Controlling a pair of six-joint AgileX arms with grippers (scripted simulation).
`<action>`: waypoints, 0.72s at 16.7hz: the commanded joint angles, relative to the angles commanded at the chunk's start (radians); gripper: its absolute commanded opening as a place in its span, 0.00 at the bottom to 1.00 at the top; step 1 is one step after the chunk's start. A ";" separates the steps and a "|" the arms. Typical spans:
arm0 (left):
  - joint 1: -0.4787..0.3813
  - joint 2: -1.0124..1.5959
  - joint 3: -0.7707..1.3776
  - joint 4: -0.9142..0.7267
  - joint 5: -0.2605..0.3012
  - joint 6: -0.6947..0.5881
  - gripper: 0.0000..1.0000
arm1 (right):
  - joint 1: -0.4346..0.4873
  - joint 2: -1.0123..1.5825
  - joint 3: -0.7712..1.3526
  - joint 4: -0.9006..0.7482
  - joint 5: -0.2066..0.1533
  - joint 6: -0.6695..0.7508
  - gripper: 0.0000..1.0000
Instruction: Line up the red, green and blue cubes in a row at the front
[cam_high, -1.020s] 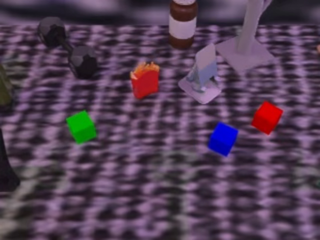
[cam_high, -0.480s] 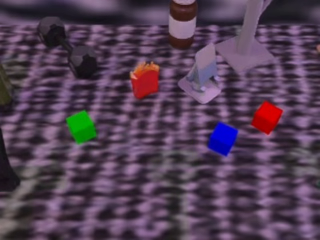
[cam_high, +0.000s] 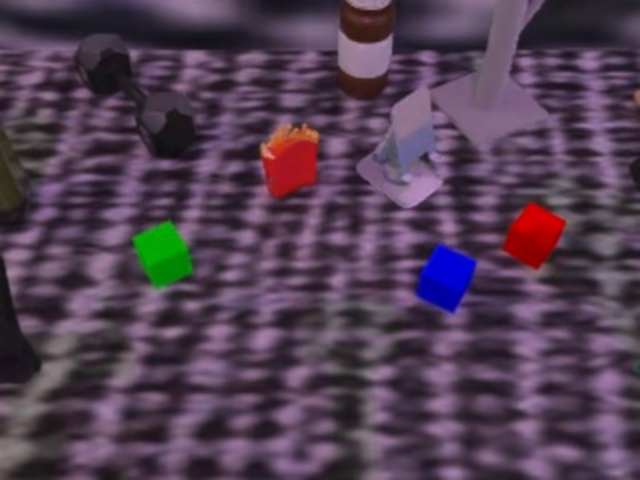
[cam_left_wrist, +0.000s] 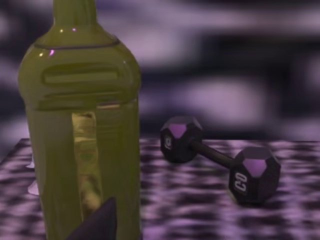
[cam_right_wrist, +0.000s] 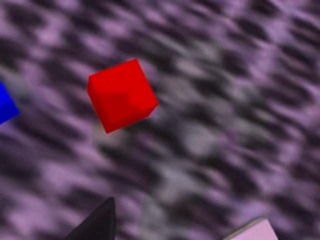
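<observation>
You have the green cube (cam_high: 163, 253) toward the bench's (cam_high: 300, 380) left edge, the blue cube (cam_high: 446, 278) and red cube (cam_high: 534, 235) close together toward its right edge, all apart; neither claw's opening can be told.

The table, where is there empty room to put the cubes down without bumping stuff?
The widest bare stretch of the table is the front, below the green cube and blue cube. The gap between those two is free too. The back is crowded: dumbbell, red carton, brown jar, grey figure, stand. The red cube sits right of the blue one.
</observation>
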 joint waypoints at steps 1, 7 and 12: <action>0.000 0.000 0.000 0.000 0.000 0.000 1.00 | 0.011 0.116 0.086 -0.058 0.001 -0.030 1.00; 0.000 0.000 0.000 0.000 0.000 0.000 1.00 | 0.068 0.677 0.537 -0.352 0.003 -0.186 1.00; 0.000 0.000 0.000 0.000 0.000 0.000 1.00 | 0.097 0.940 0.786 -0.489 0.002 -0.265 1.00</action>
